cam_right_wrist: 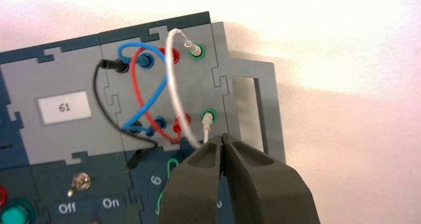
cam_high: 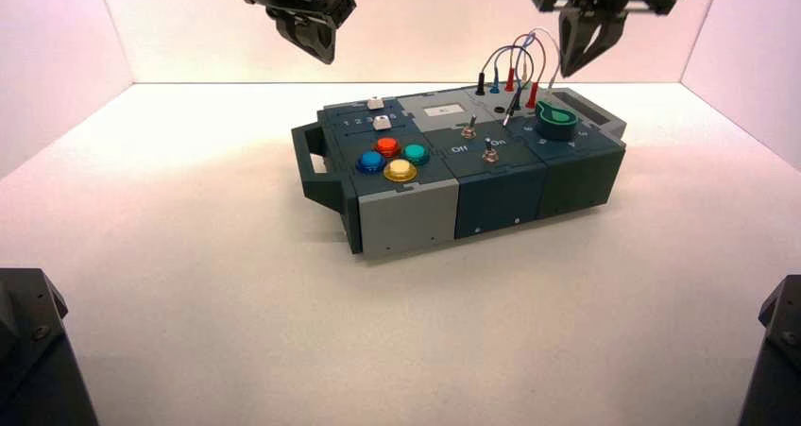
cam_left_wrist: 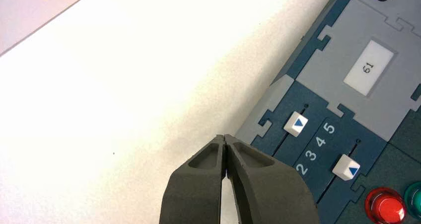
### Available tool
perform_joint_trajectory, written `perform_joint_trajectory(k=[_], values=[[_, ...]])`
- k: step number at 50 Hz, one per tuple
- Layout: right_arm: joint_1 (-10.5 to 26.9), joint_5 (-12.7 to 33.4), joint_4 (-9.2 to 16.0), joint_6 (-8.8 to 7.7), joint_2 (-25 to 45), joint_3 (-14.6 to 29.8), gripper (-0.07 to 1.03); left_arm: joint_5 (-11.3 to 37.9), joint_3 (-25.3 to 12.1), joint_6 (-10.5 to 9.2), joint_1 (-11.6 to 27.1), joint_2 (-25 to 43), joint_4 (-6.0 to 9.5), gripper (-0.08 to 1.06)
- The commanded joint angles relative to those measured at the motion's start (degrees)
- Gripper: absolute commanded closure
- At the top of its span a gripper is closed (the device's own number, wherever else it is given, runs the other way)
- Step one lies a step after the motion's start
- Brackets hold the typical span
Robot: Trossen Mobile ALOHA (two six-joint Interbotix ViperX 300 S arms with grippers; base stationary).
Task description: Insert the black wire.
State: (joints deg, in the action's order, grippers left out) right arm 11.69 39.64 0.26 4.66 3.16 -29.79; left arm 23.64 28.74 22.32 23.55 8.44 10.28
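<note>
White matte tabletop [cam_high: 189, 284] and pale walls [cam_high: 57, 48] enclose the grey and dark teal plastic control box [cam_high: 453, 176]. Both arms are cut off at the high view's upper edge; the left gripper [cam_left_wrist: 225, 137] and right gripper [cam_right_wrist: 222, 136] hang above the box, fingers pressed together, holding nothing. One plug of the thin black wire [cam_right_wrist: 102, 102] sits in a rear socket; the other end lies loose beside the green knob [cam_high: 556, 120].
</note>
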Motion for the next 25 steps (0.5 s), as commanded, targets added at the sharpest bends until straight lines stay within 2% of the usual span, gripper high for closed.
perform_joint_trajectory(k=[1,5,8,11,15,25], values=[[-1.2,1.5,-0.4,0.35,-5.1,-0.7,0.98,0.2,-1.8,0.35,-0.3,-2.2,-0.09,1.01],[-1.2,2.5,0.2,0.44,-8.5,-2.5,0.98,0.3,-2.1,0.35,-0.3,-2.2,-0.09,1.00],[-1.1,2.8,2.5,0.35,-10.9,-3.7,0.98,0.3,-2.4,0.35,-0.4,-2.2,-0.09,1.00],[-0.9,2.4,6.3,0.00,-13.7,-5.5,0.98,0.3,-2.9,0.35,-0.4,-2.2,0.00,1.00],[0.2,1.0,9.9,-0.44,-16.4,-7.6,0.98,0.3,-3.6,0.18,-0.4,-2.0,0.09,1.00],[5.3,-3.1,15.1,-0.26,-19.0,-10.8,0.98,0.3,-5.0,0.09,-0.4,-1.1,0.18,1.01]])
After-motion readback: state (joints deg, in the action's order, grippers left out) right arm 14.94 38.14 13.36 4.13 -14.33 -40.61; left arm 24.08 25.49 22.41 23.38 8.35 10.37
